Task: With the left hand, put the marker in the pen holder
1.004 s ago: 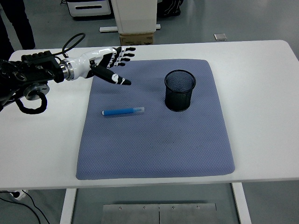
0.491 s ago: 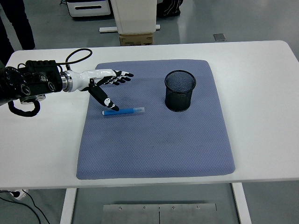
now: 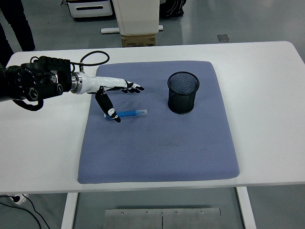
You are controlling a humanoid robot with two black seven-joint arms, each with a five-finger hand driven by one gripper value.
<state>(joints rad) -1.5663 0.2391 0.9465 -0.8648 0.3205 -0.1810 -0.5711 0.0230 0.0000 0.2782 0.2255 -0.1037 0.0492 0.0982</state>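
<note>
The left hand [image 3: 112, 93] is held open above the marker [image 3: 128, 113], with four fingers stretched flat towards three o'clock and the thumb [image 3: 108, 109] pointed down so that its tip meets the marker's left end. Nothing is gripped yet. Over the last second the hand has been brought down from the mat's far left corner and lowered onto the marker, and the thumb has been swung from sideways to downward; the reach is judged nearly finished and the closing of the fingers is what remains before any lift.

The marker, blue with a pale cap end, lies flat on the blue-grey mat [image 3: 162, 152], its length running from nine to three o'clock, and has not been shifted. The pen holder [image 3: 183, 92], a black mesh cup, stands upright at about two o'clock from the marker, well apart from it, and appears empty. The mat is spread over the white counter [image 3: 267, 95]. The right hand is not seen.
</note>
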